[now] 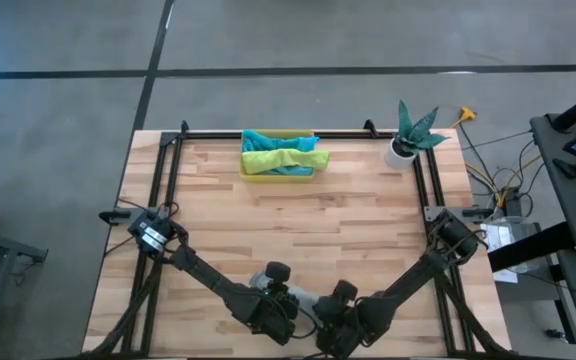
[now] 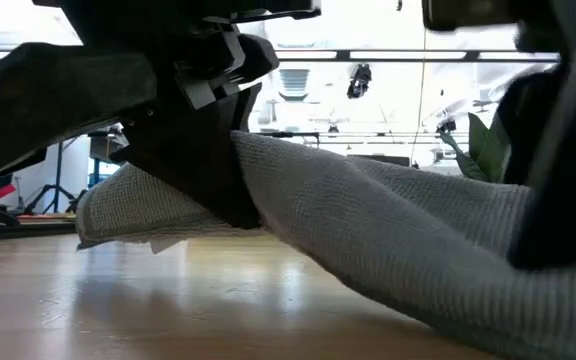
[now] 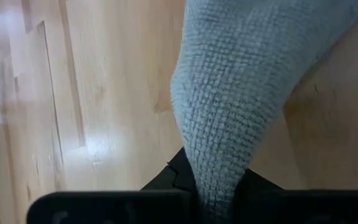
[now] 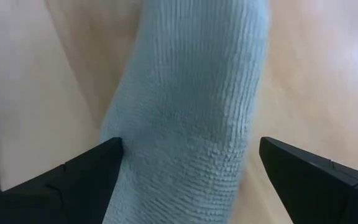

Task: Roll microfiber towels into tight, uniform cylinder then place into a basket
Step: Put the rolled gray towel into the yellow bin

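Grey waffle-weave cloth filled both wrist views: the grey towel (image 3: 241,81) ran out from between the fingers of the left gripper (image 3: 216,193), which were clenched on one end of it. The pinch there looked meant to hold that end of the loose towel up off the table. In the low view the same towel (image 2: 388,230) sagged from that grip down toward the wooden table (image 2: 168,300), its far part resting on the boards.

The right gripper (image 4: 188,168) stood with its fingers spread wide, one on each side of the towel's loose body. The left-hand finger (image 4: 86,171) touched the cloth edge; the other stood clear of it. It gripped nothing, and was probably set to close on the loose towel so that both grippers held it.

Well away from both sets of fingers, at the table's far edge, sat the yellow basket (image 1: 278,176). It held a teal towel (image 1: 263,140) and a lime green towel (image 1: 283,160); a third could not be made out. Count: one grey towel in hand, at least two in the basket, one basket, two grippers, one potted plant (image 1: 408,135) beside the basket.
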`<state>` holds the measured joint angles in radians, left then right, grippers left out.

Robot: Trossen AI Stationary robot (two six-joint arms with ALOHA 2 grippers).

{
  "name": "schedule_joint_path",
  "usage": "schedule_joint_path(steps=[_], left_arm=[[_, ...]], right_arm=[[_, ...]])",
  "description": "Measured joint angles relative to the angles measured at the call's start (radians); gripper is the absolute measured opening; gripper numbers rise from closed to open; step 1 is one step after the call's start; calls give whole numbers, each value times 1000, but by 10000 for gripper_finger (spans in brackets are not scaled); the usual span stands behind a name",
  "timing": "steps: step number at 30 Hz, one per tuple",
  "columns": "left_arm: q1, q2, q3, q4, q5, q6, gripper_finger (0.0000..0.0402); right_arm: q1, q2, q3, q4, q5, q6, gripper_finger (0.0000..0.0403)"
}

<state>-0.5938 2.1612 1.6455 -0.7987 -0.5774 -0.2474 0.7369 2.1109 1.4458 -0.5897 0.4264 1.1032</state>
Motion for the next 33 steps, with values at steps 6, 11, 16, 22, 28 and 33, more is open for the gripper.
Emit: schedule_joint_path(steps=[6,11,16,22,28,33], left_arm=[[0,0,0,2,-1,-1,2],[0,0,0,1,-3,-2,2],[0,0,0,-7,-3,-7,2],[0,-6,0,-46,-4,-8,2],[-1,-26,1,-141,-9,-6,2],[0,-52,-3,-188,-19,28,2]], right_arm=[[1,-5,-82,66,-6,26,373],[0,-2,-66,44,-13,-4,351],[-1,0,-51,26,-30,-37,276],[-2,0,-50,36,-62,-92,143],[0,1,27,-122,-84,-242,20],[1,1,90,-318,65,-406,14]])
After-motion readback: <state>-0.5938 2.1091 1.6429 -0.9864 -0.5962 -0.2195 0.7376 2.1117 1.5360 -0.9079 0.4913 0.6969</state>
